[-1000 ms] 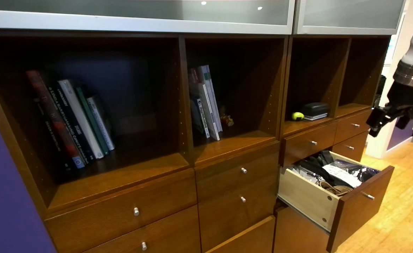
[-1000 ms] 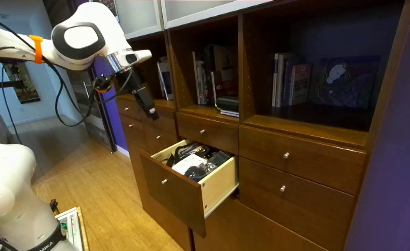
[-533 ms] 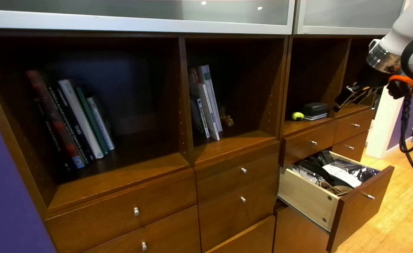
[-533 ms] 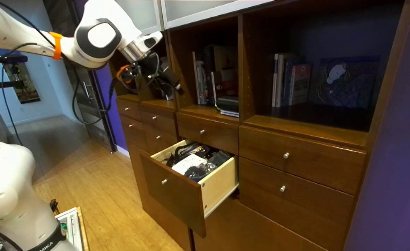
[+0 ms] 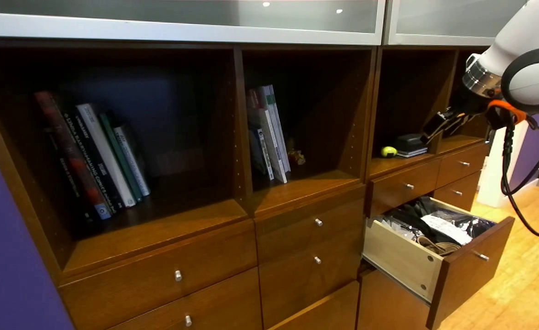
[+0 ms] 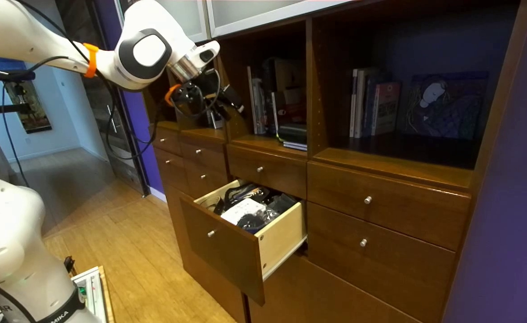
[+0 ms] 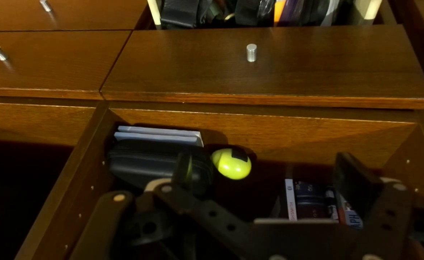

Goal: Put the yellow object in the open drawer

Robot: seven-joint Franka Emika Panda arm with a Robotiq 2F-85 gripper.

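the reach looks to be in hand: the fingers [image 7: 354, 178] stand wide, nothing between them, the yellow object [image 7: 232, 164] ahead of them on the surface [image 7: 302, 139]. next, i'd guess, they must go deeper and close on it. the open drawer [image 5: 473, 270] lies below them; the arm [image 6: 146, 51] stretches out, angled downward.

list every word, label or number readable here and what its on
"LYNDA BARRY", "MAKING COMICS": black book spine
"DESIGN IS STORYTELLING", faint: thin dark spine
"HSMITH", partial: white spine
"APH", partial: blue book
"MIKA", partial: dark band on the robot's base
Other lettering: too small, cut off or blurred
Yellow object: none readable
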